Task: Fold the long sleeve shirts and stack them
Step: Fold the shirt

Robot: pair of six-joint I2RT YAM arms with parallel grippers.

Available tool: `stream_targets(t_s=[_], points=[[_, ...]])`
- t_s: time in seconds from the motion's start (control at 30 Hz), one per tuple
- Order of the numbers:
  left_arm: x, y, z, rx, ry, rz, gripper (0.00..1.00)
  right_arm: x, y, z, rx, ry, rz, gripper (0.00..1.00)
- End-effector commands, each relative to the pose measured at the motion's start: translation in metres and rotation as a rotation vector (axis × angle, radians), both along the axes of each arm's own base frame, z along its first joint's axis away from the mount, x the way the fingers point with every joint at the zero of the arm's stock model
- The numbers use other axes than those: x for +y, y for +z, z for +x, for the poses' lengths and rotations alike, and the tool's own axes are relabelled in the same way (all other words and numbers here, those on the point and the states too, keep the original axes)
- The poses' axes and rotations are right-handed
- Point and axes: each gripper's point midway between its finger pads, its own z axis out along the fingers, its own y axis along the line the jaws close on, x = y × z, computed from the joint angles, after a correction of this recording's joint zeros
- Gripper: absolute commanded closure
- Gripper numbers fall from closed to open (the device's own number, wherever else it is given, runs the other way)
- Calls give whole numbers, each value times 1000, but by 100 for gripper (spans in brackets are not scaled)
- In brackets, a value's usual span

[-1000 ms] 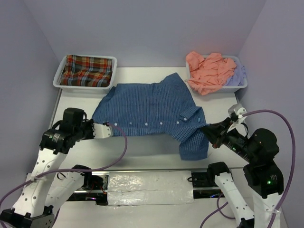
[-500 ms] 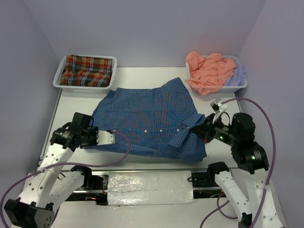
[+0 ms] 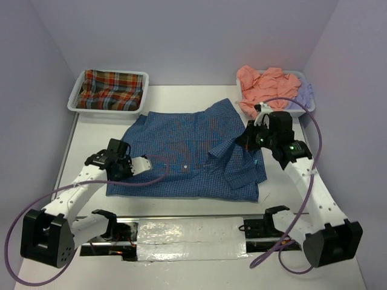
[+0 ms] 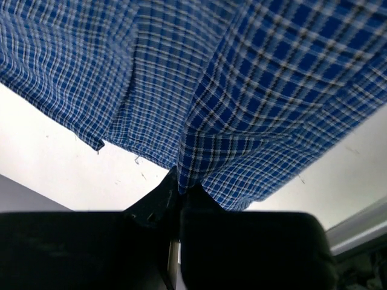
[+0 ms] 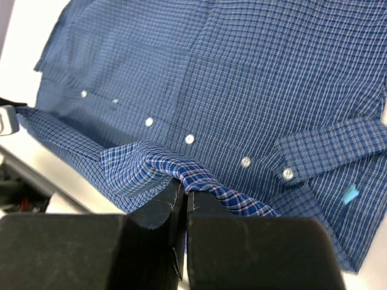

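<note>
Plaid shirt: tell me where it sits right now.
In the top view, the plaid shirt lies in the white tray at the far left corner of the table, just beyond the spread blue shirt.

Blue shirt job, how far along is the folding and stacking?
Early. Done, apparently: only the red-green plaid shirt lies in the left tray. In hand: both the left gripper and right gripper are shut on edges of the blue shirt, mid-fold on the table. Left: the salmon shirt and lavender shirt, crumpled in the right tray.
</note>
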Motion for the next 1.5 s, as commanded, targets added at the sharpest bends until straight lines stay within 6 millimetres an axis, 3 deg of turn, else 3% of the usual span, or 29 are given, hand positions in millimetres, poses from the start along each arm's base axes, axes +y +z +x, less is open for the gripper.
stream_targets(t_s=[0.0, 0.17, 0.3, 0.37, 0.43, 0.5, 0.6, 0.63, 0.77, 0.83, 0.9, 1.03, 1.17, 1.27, 1.4, 1.47], points=[[6, 7, 30, -99, 136, -15, 88, 3, 9, 31, -80, -22, -1, 100], [5, 10, 50, -68, 241, -93, 84, 7, -2, 52, -45, -8, -19, 100], [6, -8, 41, -4, 257, -89, 79, 10, -9, 63, -23, 1, -28, 100], [10, -18, 33, 20, 270, -67, 67, 12, -16, 66, -5, 8, -29, 100], [15, -23, 30, 23, 296, -49, 61, 15, -23, 70, 16, 10, -32, 100], [21, -21, 35, -3, 340, -52, 41, 16, -26, 74, 26, 11, -32, 100], [35, -3, 59, -118, 446, -73, 29, 20, -34, 79, 51, 18, -36, 100], [44, 11, 75, -183, 491, -90, 26, 21, -40, 81, 69, 19, -41, 100], [58, 39, 103, -292, 600, -157, 27, 26, -48, 82, 91, 26, -53, 99], [45, 45, 104, -269, 526, -205, 29, 26, -51, 82, 95, 26, -56, 98], [16, 49, 93, -216, 377, -302, 29, 28, -50, 83, 92, 28, -53, 98], [-13, 26, 61, -122, 160, -260, 29, 28, -46, 84, 84, 23, -45, 98], [-15, -2, 46, -18, 106, -228, 29, 27, -43, 87, 80, 4, -46, 98], [-13, -18, 51, 5, 122, -210, 30, 27, -44, 89, 85, -6, -45, 98], [2, -22, 88, -85, 277, -163, 30, 27, -47, 90, 95, -6, -42, 95], [12, -28, 104, -112, 373, -134, 31, 25, -47, 93, 93, -13, -51, 87]])
